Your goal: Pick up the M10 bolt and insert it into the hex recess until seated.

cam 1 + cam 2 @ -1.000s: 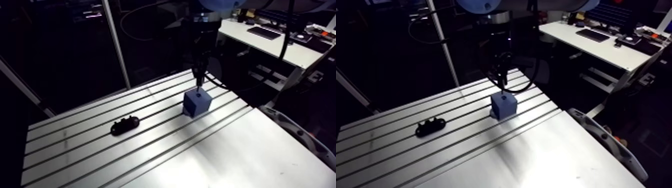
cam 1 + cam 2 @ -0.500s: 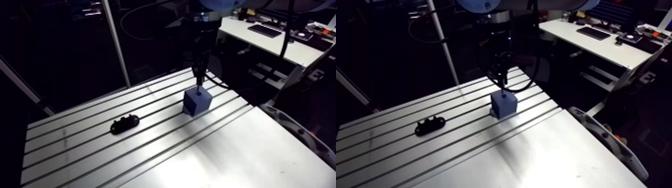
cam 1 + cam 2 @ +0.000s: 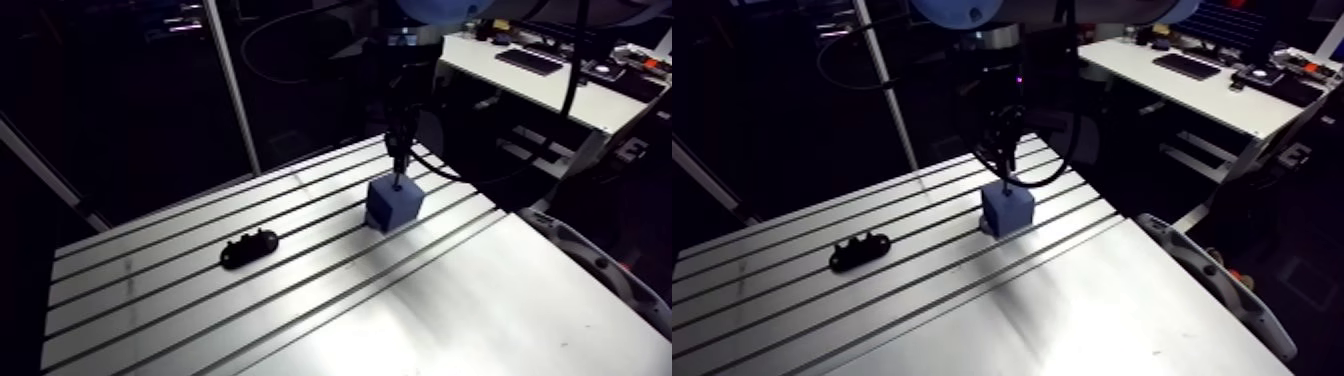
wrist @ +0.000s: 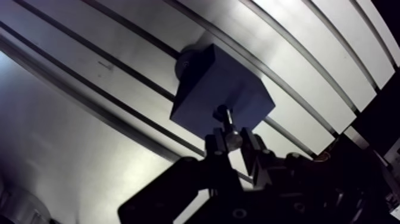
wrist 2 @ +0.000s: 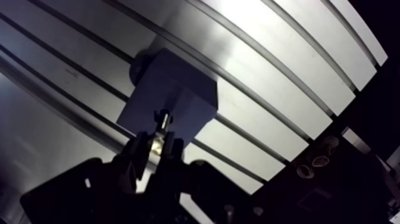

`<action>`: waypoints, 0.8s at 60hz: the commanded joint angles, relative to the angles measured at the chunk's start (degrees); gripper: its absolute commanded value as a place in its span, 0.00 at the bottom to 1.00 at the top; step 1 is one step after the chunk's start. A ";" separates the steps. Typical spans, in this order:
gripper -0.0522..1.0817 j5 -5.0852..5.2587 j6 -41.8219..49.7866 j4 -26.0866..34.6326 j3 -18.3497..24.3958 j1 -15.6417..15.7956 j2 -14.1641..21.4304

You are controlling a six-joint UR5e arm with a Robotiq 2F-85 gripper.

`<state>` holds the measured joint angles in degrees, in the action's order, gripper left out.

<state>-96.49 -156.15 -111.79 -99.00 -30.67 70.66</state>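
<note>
Wrist view shows the gripper (image 4: 232, 142) pinching the M10 bolt (image 4: 225, 119) tight between its two fingers (image 4: 215, 145). A shiny part of the bolt sits between the fingers, and its far end points down at the blue block (image 4: 208, 83). The end of the bolt is right at the top face of the block. I cannot tell if it is touching or has gone in a little. The hex recess is hidden under the bolt, so I cannot see it.

The block stands on the slotted table (image 4: 77, 143). A small black part (image 3: 249, 248) lies well apart from it.

I think the job now is the push down. It should go slowly and straight, with the bolt held upright. If the bolt sticks, a tiny turn may help the flat sides line up. A hard sideways push could slide the block. The fingers should only let go once the bolt sits all the way down.
</note>
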 commanded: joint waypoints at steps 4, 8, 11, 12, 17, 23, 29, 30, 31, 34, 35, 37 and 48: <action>0.93 -0.06 0.00 -0.04 -0.26 -0.01 -0.04; 0.93 -0.06 0.00 -0.06 -0.28 -0.01 -0.04; 0.93 -0.14 0.00 -0.14 -0.28 0.06 -0.04; 0.93 -0.14 0.00 -0.14 -0.28 0.06 -0.04; 0.93 -0.15 0.00 -0.24 -0.20 -0.01 -0.39; 0.93 -0.15 0.00 -0.14 -0.35 -0.01 -0.39; 0.93 -0.15 0.00 -0.22 -0.37 -0.01 -0.39; 0.93 -0.15 0.00 -0.22 -0.37 -0.01 -0.39; 0.93 -0.15 0.00 -0.23 -0.37 -0.01 -0.47; 0.93 -0.15 0.00 -0.31 -0.37 -0.01 -0.48; 0.93 -0.15 0.00 -0.39 -0.37 -0.01 -0.63; 0.93 -0.22 0.00 -0.41 -0.29 -0.01 -0.73; 0.93 -0.23 0.00 -0.50 -0.28 -0.01 -0.91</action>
<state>-96.69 -156.16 -112.16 -99.31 -30.68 70.02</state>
